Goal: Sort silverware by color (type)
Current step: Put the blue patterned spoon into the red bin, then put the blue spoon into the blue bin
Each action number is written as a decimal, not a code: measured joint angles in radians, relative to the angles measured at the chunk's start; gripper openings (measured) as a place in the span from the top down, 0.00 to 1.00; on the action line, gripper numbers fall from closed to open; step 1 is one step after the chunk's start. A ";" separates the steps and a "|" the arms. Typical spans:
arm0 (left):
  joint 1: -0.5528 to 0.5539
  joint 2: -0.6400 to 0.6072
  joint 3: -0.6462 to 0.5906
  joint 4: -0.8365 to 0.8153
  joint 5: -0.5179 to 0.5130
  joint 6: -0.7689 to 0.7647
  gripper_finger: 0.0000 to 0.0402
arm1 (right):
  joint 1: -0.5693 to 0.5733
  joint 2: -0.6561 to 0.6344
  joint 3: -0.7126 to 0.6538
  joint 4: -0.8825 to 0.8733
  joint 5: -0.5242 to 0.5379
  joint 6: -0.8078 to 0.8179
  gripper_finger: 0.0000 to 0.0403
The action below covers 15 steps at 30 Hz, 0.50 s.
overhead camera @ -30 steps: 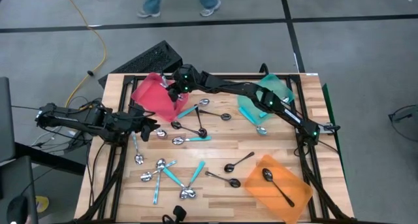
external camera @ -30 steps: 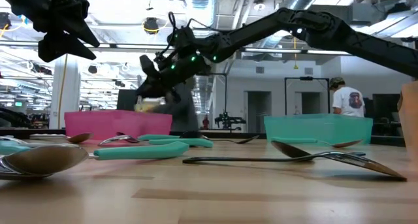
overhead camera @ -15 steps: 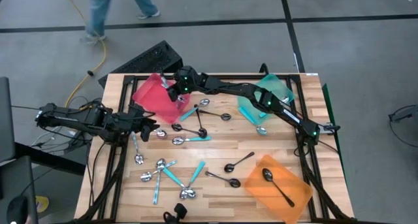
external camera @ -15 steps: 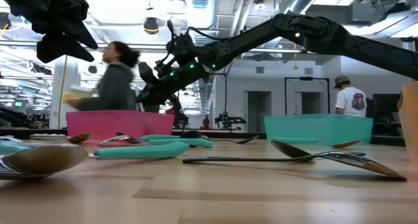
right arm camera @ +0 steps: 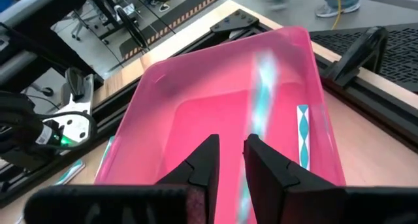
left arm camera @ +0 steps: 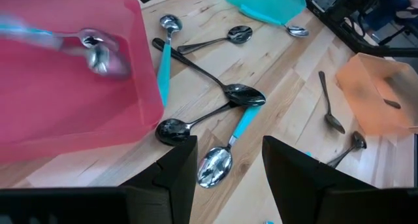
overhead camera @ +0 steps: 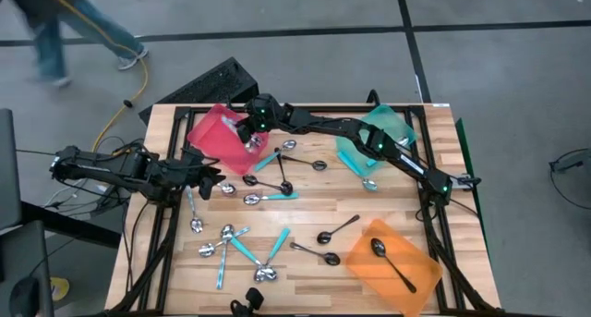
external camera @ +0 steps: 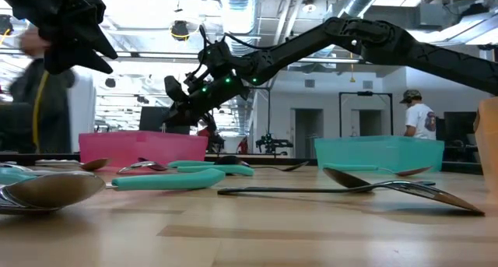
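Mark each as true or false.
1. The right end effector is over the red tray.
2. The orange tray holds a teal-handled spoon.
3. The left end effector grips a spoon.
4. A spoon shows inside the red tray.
1. True: the right end effector hangs above the red tray.
2. False: the orange tray holds a black spoon.
3. False: the left end effector is open, with nothing between its fingers.
4. True: a blurred spoon shows inside the red tray.
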 joint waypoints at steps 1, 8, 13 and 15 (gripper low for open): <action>0.000 0.000 0.000 0.000 0.000 0.000 0.61 | 0.000 0.000 0.000 0.000 0.000 0.000 0.76; 0.000 0.000 0.000 0.000 0.000 0.000 0.61 | -0.009 -0.002 0.000 0.027 -0.061 0.004 0.75; 0.000 0.001 0.000 0.000 0.034 0.005 0.61 | -0.049 -0.066 0.000 0.081 -0.234 0.014 0.74; 0.000 0.010 0.000 0.000 0.065 0.001 0.61 | -0.070 -0.128 0.000 0.079 -0.274 0.013 0.74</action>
